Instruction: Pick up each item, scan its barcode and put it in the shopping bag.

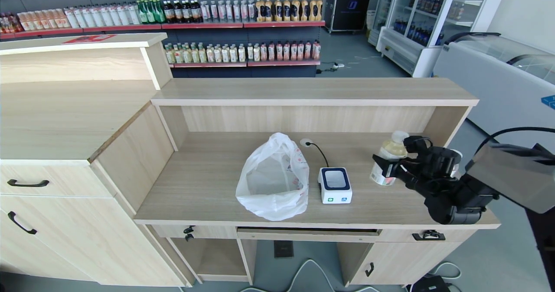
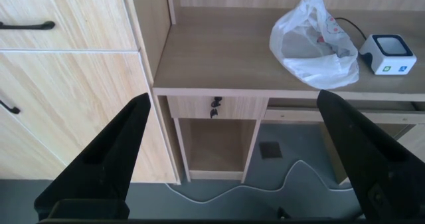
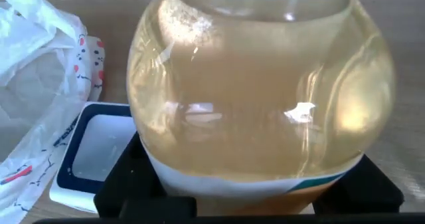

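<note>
Right gripper (image 1: 386, 169) clenched around a bottle (image 1: 392, 150), right of centre in the head view, over the right end of the counter (image 1: 208, 170). Bottle: clear, round-bodied, filled with pale cloudy yellow liquid, whitish cap on top, label band low on the body, white with orange and a teal edge. Black fingers clasp it at the label. Top leans slightly toward the frame's right; whether its base touches the counter, cannot tell. In the right wrist view the bottle (image 3: 259, 98) sits close up, with glints on its bulge. Just left of the bottle in the head view: a small white scanner (image 1: 334, 185) with a dark-rimmed window on top, its black cable (image 1: 320, 152) running back to a hole in the counter. Left of that, touching or nearly so, a thin white shopping bag (image 1: 274, 179), mouth open toward the front. Left gripper (image 2: 234, 101) released, fingers spread wide with nothing between, low before the counter front.
</note>
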`<state>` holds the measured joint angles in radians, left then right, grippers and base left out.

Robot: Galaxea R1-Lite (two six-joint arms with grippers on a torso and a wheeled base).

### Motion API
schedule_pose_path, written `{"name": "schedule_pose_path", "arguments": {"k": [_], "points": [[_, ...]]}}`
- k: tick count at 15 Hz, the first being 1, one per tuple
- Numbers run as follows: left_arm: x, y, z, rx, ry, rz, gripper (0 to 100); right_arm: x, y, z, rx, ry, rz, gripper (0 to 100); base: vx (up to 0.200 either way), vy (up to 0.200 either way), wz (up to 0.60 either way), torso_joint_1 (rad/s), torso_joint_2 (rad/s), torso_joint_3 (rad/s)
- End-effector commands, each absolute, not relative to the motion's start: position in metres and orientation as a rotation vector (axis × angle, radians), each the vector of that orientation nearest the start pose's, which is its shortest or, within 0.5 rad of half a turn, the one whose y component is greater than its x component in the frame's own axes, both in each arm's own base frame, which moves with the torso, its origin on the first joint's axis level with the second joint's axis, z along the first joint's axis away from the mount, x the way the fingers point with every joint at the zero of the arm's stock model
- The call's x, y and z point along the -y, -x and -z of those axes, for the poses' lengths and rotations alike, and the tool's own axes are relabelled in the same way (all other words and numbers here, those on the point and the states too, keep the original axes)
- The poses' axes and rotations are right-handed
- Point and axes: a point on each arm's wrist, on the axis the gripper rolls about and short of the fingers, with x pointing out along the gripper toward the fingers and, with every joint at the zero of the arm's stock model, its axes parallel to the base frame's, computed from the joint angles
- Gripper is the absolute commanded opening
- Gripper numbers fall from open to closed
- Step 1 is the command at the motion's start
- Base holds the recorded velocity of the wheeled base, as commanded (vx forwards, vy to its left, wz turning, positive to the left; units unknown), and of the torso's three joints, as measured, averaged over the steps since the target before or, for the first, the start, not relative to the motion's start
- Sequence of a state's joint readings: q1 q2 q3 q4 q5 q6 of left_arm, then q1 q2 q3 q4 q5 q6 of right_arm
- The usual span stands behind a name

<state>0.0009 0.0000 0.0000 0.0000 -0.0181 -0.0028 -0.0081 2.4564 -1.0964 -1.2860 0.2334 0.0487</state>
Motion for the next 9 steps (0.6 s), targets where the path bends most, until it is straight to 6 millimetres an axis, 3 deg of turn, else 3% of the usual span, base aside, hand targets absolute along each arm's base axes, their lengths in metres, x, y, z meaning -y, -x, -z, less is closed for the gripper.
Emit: {"name": "schedule_pose_path", "arguments": {"k": [1, 5, 9], "points": [[0.000, 0.023, -0.075, 0.000, 0.003, 0.017, 100, 0.017, -0.399, -0.110, -0.007, -0.163, -0.229, 0, 0.000, 0.000, 0.00, 0.000, 0.00, 0.000], [0.000, 0.023, -0.076, -0.002, 0.003, 0.017, 100, 0.050, -0.310, -0.182, -0.054, -0.273, -0.341, 0, 0.000, 0.000, 0.00, 0.000, 0.00, 0.000], [0.000, 0.023, -0.075, 0.000, 0.003, 0.017, 100, 0.042, -0.248, -0.230, -0.148, -0.467, -0.449, 0, 0.000, 0.000, 0.00, 0.000, 0.00, 0.000]]}}
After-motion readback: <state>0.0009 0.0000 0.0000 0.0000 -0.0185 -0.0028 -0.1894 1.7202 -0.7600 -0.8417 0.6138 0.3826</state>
